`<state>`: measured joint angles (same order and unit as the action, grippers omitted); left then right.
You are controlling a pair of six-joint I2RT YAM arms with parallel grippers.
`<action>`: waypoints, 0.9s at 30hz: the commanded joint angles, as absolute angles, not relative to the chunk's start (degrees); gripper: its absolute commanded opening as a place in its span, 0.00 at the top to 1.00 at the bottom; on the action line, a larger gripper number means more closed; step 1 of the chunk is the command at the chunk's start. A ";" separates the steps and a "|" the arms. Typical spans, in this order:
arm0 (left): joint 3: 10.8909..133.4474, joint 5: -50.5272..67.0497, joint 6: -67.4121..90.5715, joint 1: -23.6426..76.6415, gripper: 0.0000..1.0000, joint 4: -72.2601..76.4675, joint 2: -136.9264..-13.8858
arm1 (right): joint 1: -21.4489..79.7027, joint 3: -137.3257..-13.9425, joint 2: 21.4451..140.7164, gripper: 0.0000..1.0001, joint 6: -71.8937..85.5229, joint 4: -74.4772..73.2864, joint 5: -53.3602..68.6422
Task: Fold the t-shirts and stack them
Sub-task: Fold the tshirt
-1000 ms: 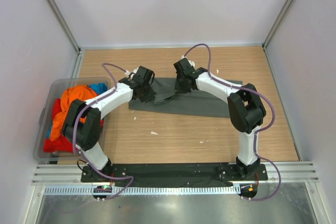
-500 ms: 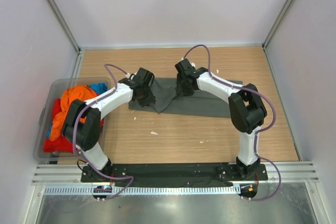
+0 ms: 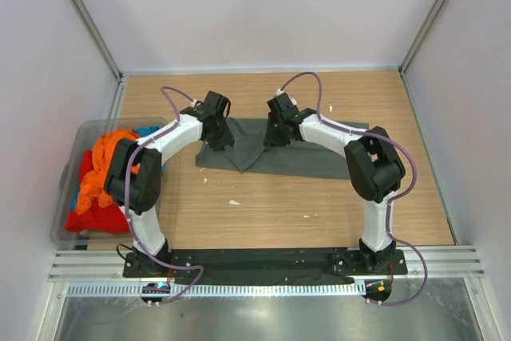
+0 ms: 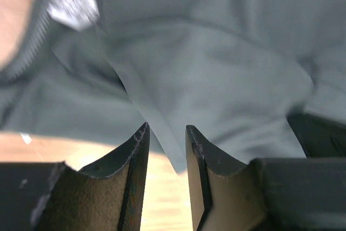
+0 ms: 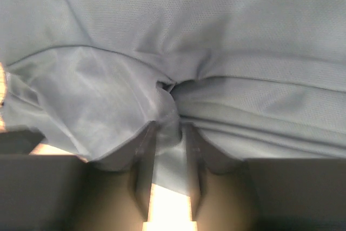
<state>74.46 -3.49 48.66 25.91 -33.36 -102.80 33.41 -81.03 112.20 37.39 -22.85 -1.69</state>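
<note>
1. Lying on the table [image 3: 319, 213], the dark grey-green t-shirt [image 3: 307, 159] spreads between both arms.
2. Left pincer [image 4: 165, 132] is opening over a pointed fold near its left end.
3. Right pincer [image 5: 168, 131] is closing on bunched cloth at its far edge.

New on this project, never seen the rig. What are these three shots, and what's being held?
Two robot arms are bolted at the near edge of a wooden table. The overhead shot looks down on both: left arm, right arm. The other two shots come from a camera on each wrist, looking along that arm's own jaws. On the table lies a dark grey-green t-shirt. A plastic bin at the left holds orange, red and blue shirts. Neither arm's jaws are closed on the grey-green shirt: each wrist view shows a gap between them.
</note>
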 commanded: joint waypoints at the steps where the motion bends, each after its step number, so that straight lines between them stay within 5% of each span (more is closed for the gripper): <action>1: 78.92 -1.67 45.53 21.20 0.65 -30.32 -105.46 | 33.22 -81.92 114.34 0.74 37.00 -19.78 -1.14; 5: 83.66 -1.14 42.63 17.41 0.65 -29.79 -109.94 | 33.05 -80.07 114.43 0.97 35.69 -19.42 -3.86; 10: 91.40 -0.35 39.03 14.86 0.64 -29.71 -117.67 | 32.96 -79.28 114.61 0.99 35.42 -18.54 -3.78; 14: 96.58 -3.85 37.71 14.33 0.65 -33.47 -122.95 | 32.96 -76.21 112.86 0.96 37.43 -17.49 -4.57; 21: 103.00 -6.42 35.68 13.10 0.65 -35.68 -128.05 | 32.96 -73.21 109.52 0.76 39.64 -15.99 -4.30; 27: 103.71 -6.59 35.51 12.92 0.64 -36.74 -126.13 | 29.72 -75.50 105.48 0.73 37.80 -21.00 -7.82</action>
<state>101.89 -4.99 36.84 13.34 -35.16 -127.68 32.10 -73.60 111.02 38.70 -18.98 -4.34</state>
